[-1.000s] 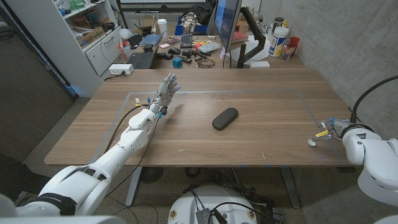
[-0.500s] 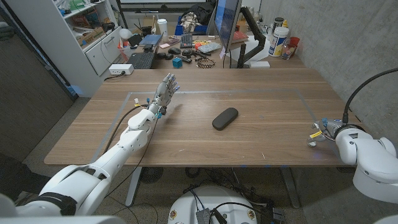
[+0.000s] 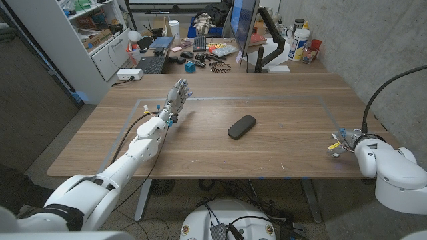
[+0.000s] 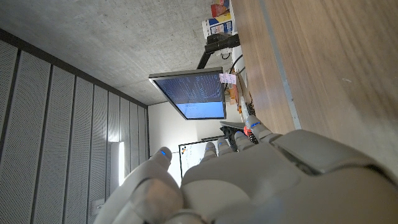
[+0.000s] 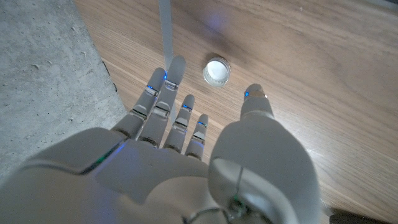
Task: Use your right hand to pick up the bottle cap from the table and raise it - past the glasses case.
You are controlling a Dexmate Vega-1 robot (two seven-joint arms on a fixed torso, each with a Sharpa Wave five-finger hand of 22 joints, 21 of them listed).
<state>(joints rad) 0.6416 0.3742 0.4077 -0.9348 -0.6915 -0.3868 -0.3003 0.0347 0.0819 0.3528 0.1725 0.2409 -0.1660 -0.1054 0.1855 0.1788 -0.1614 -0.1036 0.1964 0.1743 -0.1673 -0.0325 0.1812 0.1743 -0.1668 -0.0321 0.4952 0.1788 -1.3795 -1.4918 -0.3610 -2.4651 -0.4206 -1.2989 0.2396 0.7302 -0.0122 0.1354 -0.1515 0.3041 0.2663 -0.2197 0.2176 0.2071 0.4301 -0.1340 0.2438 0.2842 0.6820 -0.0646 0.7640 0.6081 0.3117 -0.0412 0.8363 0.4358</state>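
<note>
The white bottle cap (image 5: 216,71) lies open side up on the wooden table, just beyond the fingertips of my right hand (image 5: 186,143), in the gap between thumb and fingers. That hand (image 3: 341,141) hovers at the table's right edge with its fingers spread and nothing in them. The dark glasses case (image 3: 241,127) lies near the table's middle, well to the left of the right hand. My left hand (image 3: 179,93) is stretched out over the far left part of the table, fingers extended and holding nothing; its back fills the lower part of the left wrist view (image 4: 249,180).
A pale taped rectangle (image 3: 233,99) marks the tabletop. Behind the table stands a cluttered desk with a monitor (image 3: 243,27), bottles (image 3: 300,43) and small items. A shelf unit (image 3: 100,40) is at the far left, and a concrete wall runs along the right.
My right arm has shifted slightly inward and down, bringing the hand a little closer to the cap. The left arm and the glasses case have stayed put.
</note>
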